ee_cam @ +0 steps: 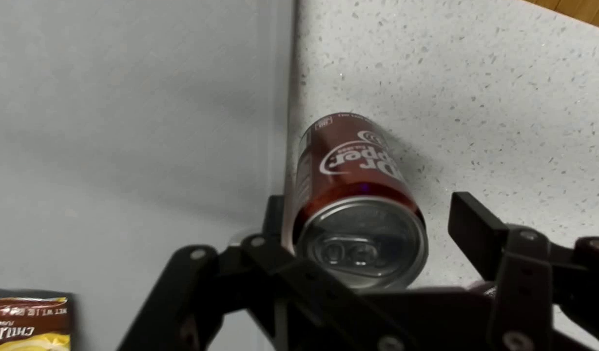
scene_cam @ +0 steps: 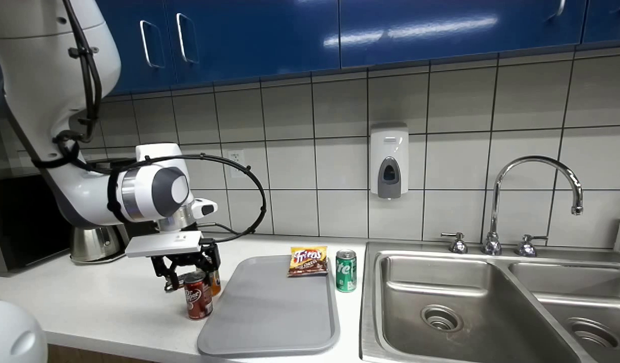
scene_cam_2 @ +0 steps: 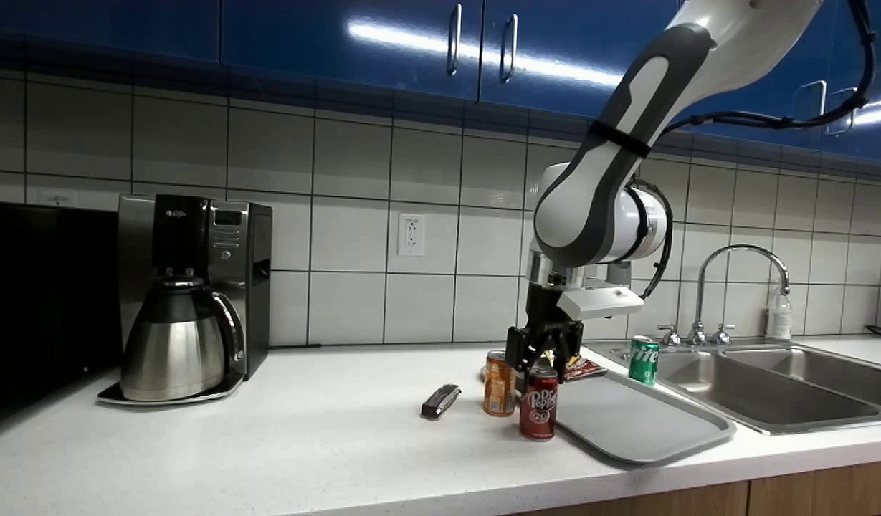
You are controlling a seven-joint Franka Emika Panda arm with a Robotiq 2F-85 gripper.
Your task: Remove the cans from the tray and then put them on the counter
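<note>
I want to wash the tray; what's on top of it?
On the tray I see only a Fritos packet, near one corner. Whatever is beneath the packet is covered.

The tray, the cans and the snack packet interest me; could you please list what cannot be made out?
Orange can: left side largely hidden behind the dark red can, in an exterior view.
Snack packet: wrist view, cut off by the left and lower edges.
Tray: wrist view, cut off by the top, left and lower edges.
</note>
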